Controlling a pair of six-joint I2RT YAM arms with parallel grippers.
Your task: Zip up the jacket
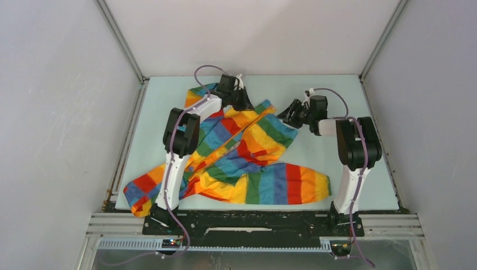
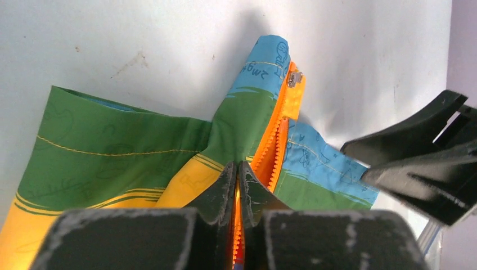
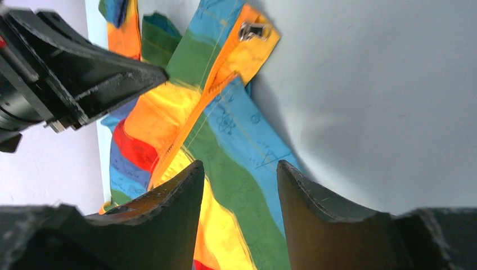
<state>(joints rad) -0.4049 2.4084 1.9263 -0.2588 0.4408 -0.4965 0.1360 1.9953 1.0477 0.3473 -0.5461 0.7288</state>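
Note:
The rainbow-striped jacket (image 1: 247,152) lies crumpled on the pale table, with its orange zipper strip (image 2: 275,140) running up to a blue and green corner. A small metal zipper pull (image 2: 294,77) sits at that far corner, and it shows in the right wrist view too, zipper pull (image 3: 253,29). My left gripper (image 2: 239,175) is shut, pinching the orange zipper strip between its fingertips, and it reaches over the jacket's far end (image 1: 246,104). My right gripper (image 3: 239,174) hovers open over the green and blue fabric just right of the zipper, holding nothing, near the jacket's right corner (image 1: 285,116).
One sleeve (image 1: 140,194) trails to the table's near left edge and another sleeve (image 1: 298,185) lies along the front right. Bare table (image 1: 332,163) lies to the right of the jacket. Grey enclosure walls and a metal frame (image 1: 121,48) surround the table.

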